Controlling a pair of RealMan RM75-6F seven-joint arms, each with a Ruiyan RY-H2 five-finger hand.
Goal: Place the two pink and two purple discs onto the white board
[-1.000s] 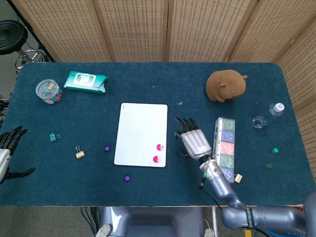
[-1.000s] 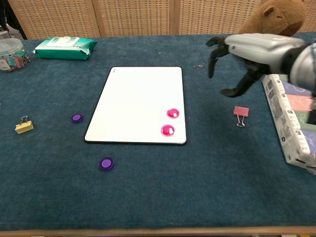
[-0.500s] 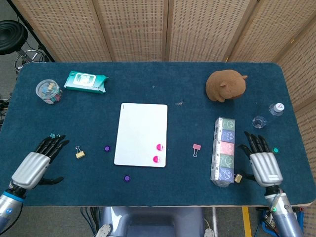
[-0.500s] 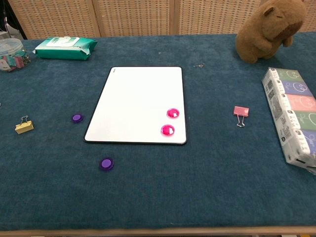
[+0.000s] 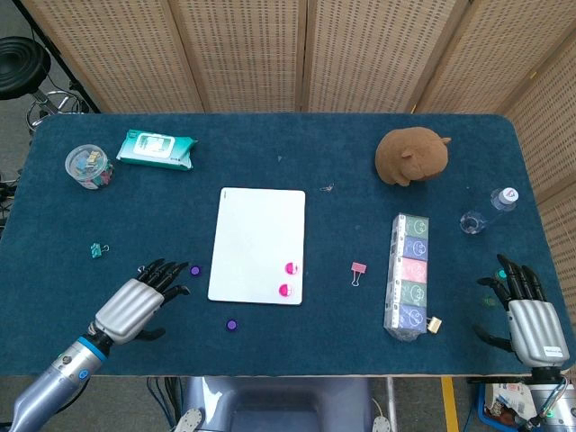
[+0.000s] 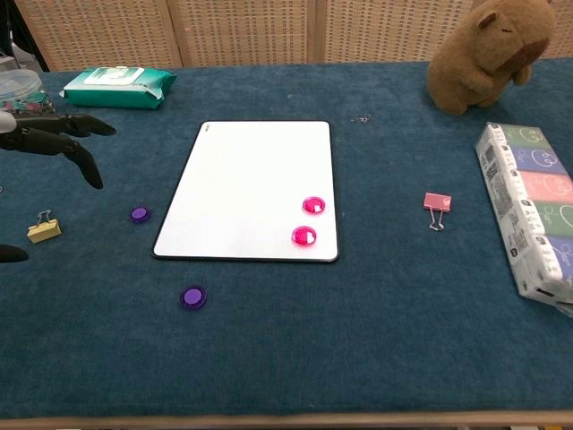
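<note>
while both hands hover over the table, the scene reads so:
board (image 5: 258, 244): white, flat on the blue table (image 5: 270, 346), mid-table.
pink discs: both lie on the board near its right edge, one (image 5: 291, 267) just above the other (image 5: 284, 290), close together, not touching.
purple discs: both off the board, on the cloth; one (image 5: 194, 269) just left of the board's lower left side, the other (image 5: 231, 324) just below the board's bottom edge.
left hand (image 5: 137, 303): over the front left of the table, fingers spread and reaching toward the nearer purple disc, empty; fingertips near that disc, not touching it. in the chest view only dark fingers (image 6: 55, 137) show at the left edge.
right hand (image 5: 526, 310): at the table's front right corner, fingers spread upward, nothing in it, well apart from the board.
yellow clip (image 6: 43, 228): left of the purple disc, under the left hand's fingers in the head view.
pink clip (image 5: 358, 271): between the board and the box.
box (image 5: 410, 273): long, with coloured panels, right of centre.
plush (image 5: 412, 157): brown, far right.
wipes (image 5: 155, 149): teal pack, far left.
jar (image 5: 88, 166): clear, beside the wipes.
bottle (image 5: 487, 211): clear, standing by the right edge.
</note>
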